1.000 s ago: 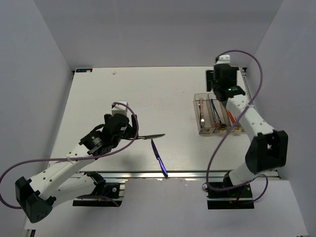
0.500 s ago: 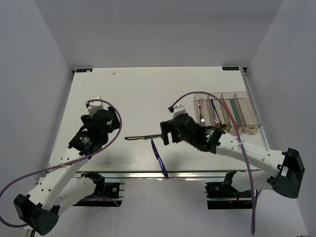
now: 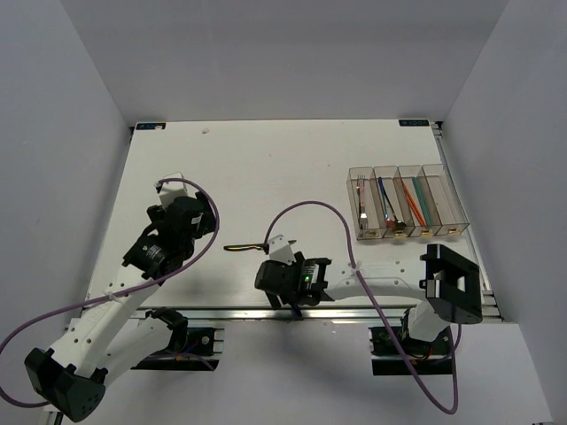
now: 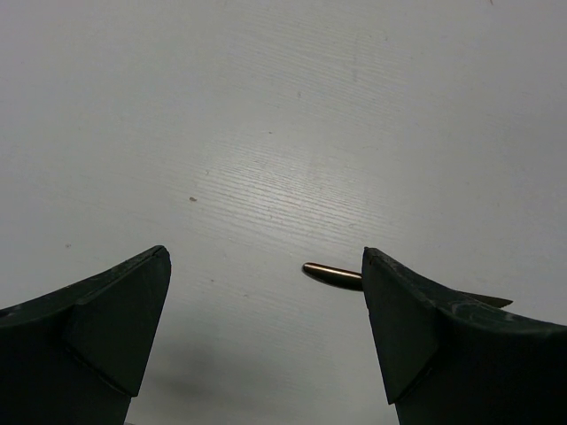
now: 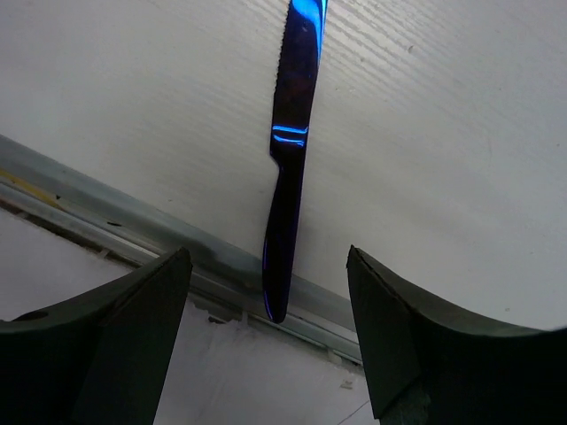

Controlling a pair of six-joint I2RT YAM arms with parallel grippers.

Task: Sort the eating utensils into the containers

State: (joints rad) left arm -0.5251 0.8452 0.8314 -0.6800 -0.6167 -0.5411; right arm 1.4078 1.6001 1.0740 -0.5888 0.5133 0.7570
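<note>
Two knives remain; right gripper swung from bins to straddle blue knife, open. Left gripper open too, backed off dark knife.

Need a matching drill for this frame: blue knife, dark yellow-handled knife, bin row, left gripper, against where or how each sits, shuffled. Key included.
Things
1. blue knife
2. dark knife
3. containers
4. left gripper

States
A. open above bare table, holding nothing
B. handle end past the table's near edge, framed by the open right gripper
C. on the table's right side, utensils inside
D. flat on the table between the two arms, ungripped

Pairs: 1-B, 2-D, 3-C, 4-A
</note>
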